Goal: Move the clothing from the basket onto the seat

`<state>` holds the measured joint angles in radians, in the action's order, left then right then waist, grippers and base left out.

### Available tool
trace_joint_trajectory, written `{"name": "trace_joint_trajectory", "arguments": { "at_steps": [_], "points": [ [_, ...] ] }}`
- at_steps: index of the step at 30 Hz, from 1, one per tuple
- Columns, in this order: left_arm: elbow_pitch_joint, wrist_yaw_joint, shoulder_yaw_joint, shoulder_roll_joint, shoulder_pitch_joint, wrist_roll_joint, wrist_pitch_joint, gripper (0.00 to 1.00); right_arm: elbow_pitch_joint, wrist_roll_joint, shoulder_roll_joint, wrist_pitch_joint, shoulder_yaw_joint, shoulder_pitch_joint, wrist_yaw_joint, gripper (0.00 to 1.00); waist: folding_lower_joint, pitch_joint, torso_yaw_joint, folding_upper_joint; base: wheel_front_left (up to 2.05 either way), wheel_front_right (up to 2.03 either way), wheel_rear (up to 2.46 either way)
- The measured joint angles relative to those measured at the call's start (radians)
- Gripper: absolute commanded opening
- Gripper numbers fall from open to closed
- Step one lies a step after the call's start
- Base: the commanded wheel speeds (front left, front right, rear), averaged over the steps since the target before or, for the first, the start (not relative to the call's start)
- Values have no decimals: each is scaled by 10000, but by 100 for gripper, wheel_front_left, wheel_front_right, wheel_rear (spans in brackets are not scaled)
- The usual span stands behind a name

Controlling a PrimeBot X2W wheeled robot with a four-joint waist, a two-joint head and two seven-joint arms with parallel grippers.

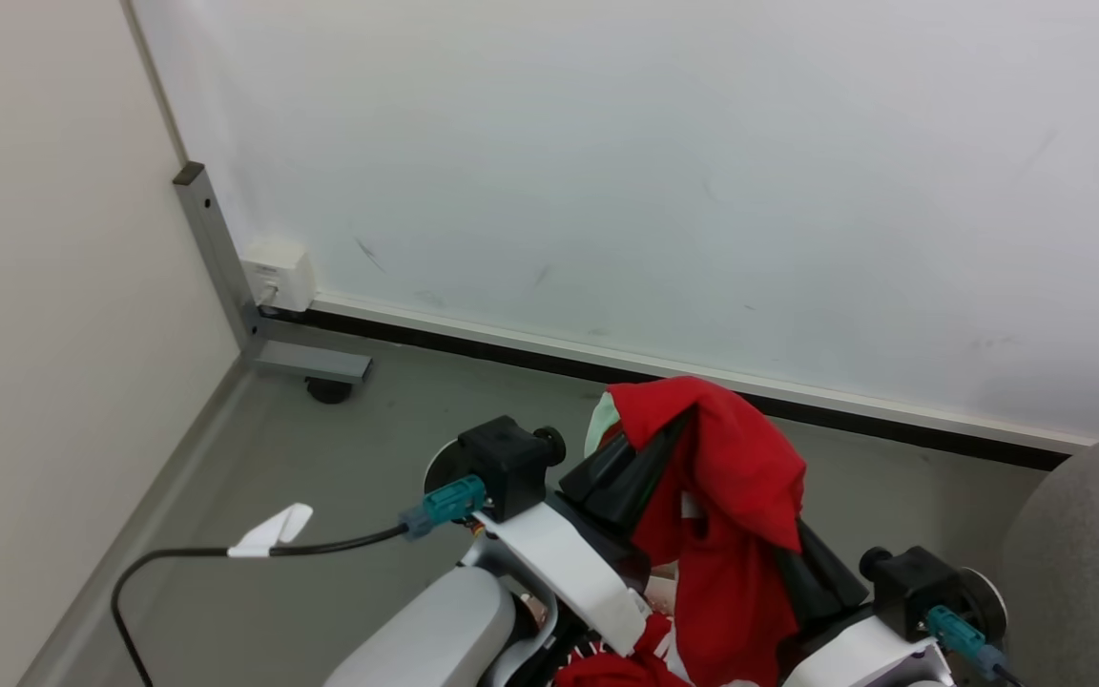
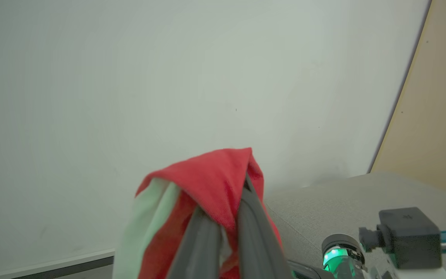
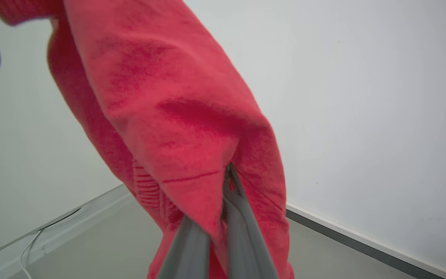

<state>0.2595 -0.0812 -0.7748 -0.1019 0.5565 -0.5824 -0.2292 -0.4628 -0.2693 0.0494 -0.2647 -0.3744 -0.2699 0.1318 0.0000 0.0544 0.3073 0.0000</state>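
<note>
Carry step: left gripper (image 1: 673, 431) and right gripper (image 3: 227, 178) both clamp the red jersey (image 1: 736, 468) tight (it hangs free); next, swing toward the seat (image 1: 1093, 572) at four o'clock

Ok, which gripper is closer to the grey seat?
Right. The right gripper, shut on the red jersey, is left of the seat in the head view; the left gripper, also gripping it, sits farther left.

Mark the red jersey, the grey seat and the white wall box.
red jersey (image 1: 736, 468): head view, on its draped upper fold.
grey seat (image 1: 1098, 563): head view, on its rounded fabric edge.
white wall box (image 1: 278, 275): head view, on its front face.
</note>
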Motion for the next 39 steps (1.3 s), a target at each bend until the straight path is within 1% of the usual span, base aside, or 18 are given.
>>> {"name": "trace_joint_trajectory", "arguments": {
  "at_steps": [5,8,11,12,13,15,22,26,29,35,39],
  "points": [
    [125,13,-77,-36,-28,-44,-8,0,554,-155,-2,0,550,107,0,0,0,-11,-198,0,0,0,0],
    [88,-109,-299,-35,-87,-75,-12,0,882,-194,2,0,949,162,0,0,0,-27,-394,0,0,0,0],
    [81,-186,-506,-29,-217,-98,-15,0,1185,-504,4,0,1363,214,0,0,0,-53,-648,0,0,0,0],
    [65,-228,-587,-27,-259,-148,-25,29,1273,-558,4,0,1478,223,0,0,0,-64,-749,0,0,0,0],
    [31,-249,-671,-15,-293,-217,-29,100,1348,-627,4,0,1595,224,0,0,0,-74,-852,0,0,0,0],
    [12,-322,-815,8,-337,-303,-69,100,1492,-694,2,0,1783,227,0,0,0,-94,-1079,0,0,0,0],
    [31,-345,-1106,-52,-474,-351,-115,100,2196,-828,2,0,2546,247,0,0,0,-166,-2067,0,0,0,0],
    [130,-370,-1150,-90,-576,-351,-184,100,2591,-995,6,-2,3007,280,0,0,0,-228,-2752,0,0,0,0],
    [228,-362,-1164,-119,-662,-332,-221,100,2826,-901,44,0,3237,421,0,0,0,-288,-3304,0,0,0,0],
    [345,-320,-1057,-215,-725,-4,-288,100,3323,-794,213,0,3781,859,0,0,0,-435,-4398,1,0,0,0],
    [314,-320,-997,-265,-741,194,-322,100,3545,-662,366,0,3963,1228,0,0,0,-548,-5086,0,0,0,0]
  ]
}}
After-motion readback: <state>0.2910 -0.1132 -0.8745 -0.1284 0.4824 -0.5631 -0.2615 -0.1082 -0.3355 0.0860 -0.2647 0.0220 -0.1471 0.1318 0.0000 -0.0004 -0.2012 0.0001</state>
